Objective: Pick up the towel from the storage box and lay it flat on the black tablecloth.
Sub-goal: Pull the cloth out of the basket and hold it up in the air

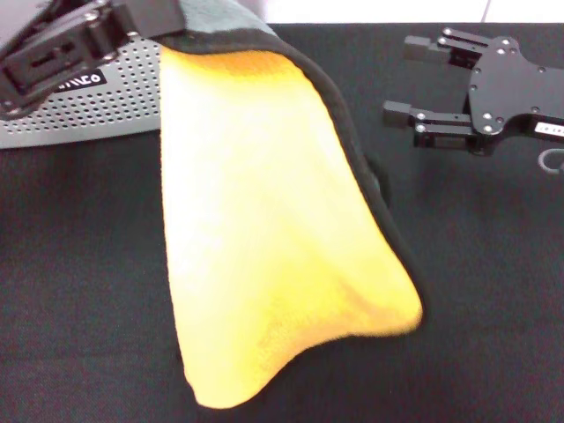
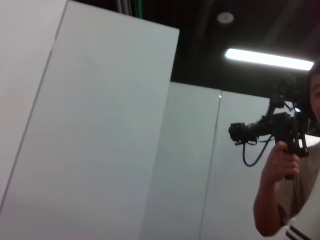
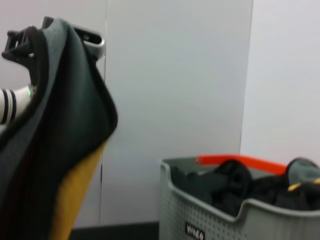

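Note:
The towel [image 1: 264,229] hangs high in the air, its yellow-orange face toward the head camera and its black edging down the right side. Its top is gathered at my left gripper [image 1: 79,44] at the upper left, which is shut on it. The right wrist view shows the towel's grey face [image 3: 60,125] draped over that gripper [image 3: 50,35]. The light-grey storage box [image 1: 88,106] stands behind it at the far left. My right gripper [image 1: 410,79] hovers open at the upper right, over the black tablecloth [image 1: 493,291] and apart from the towel.
In the right wrist view the storage box [image 3: 210,220] holds dark cloths [image 3: 235,187] and a red-orange strip [image 3: 240,161] at its rim. White wall panels [image 2: 100,150] and a person holding a camera [image 2: 280,135] fill the left wrist view.

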Robot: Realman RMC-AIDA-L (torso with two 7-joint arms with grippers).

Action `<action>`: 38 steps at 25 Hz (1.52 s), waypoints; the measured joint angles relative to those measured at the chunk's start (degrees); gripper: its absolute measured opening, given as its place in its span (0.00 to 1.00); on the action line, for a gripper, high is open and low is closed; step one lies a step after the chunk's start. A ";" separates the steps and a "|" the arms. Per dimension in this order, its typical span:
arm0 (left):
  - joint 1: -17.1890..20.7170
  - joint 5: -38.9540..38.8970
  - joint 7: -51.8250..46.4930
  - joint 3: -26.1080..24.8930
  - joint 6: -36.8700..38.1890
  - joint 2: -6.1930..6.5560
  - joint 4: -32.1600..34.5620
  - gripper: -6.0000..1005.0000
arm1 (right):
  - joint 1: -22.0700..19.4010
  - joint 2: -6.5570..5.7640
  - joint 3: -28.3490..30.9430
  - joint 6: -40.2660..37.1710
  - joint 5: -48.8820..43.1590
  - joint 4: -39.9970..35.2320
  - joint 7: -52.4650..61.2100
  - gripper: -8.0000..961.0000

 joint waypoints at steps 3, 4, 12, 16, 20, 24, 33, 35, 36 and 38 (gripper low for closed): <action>-1.89 2.36 0.37 1.09 0.00 -0.25 -1.82 0.03 | 0.85 0.09 -1.31 -0.10 2.36 2.16 -2.04 0.81; -2.38 3.05 0.50 1.51 0.00 -0.38 -2.29 0.03 | 1.00 0.11 -2.00 -0.10 2.84 2.63 -2.53 0.81; -4.82 7.71 2.19 7.42 -0.05 -1.09 -2.39 0.03 | 1.49 0.21 -6.23 -1.01 4.44 3.22 -8.09 0.81; -5.51 9.77 3.19 8.60 -0.05 -0.85 -2.28 0.03 | 1.66 0.10 -6.27 -1.61 4.04 3.24 -8.18 0.81; -5.93 10.55 3.16 8.63 -0.04 -0.58 -2.16 0.03 | 1.73 -0.17 -6.27 -1.54 3.72 3.22 -7.99 0.81; -6.30 11.96 3.06 8.66 -0.02 0.11 -0.37 0.03 | 1.70 -0.17 -6.72 -0.47 1.91 3.41 -7.83 0.81; -6.71 13.71 2.27 14.36 0.15 2.10 8.02 0.03 | 2.92 -0.34 -8.94 -0.10 -2.46 3.79 -8.52 0.75; -6.81 13.70 2.20 15.45 0.16 2.32 9.53 0.03 | 3.42 -0.37 -8.81 -0.28 -3.45 3.79 -8.35 0.74; -6.91 13.65 2.09 15.75 0.16 2.38 10.26 0.03 | 3.59 -0.39 -8.75 -0.35 -3.77 3.79 -8.28 0.73; -7.30 13.49 1.81 15.81 0.16 2.46 10.92 0.03 | 3.77 -0.50 -8.65 -0.47 -4.19 3.79 -8.19 0.72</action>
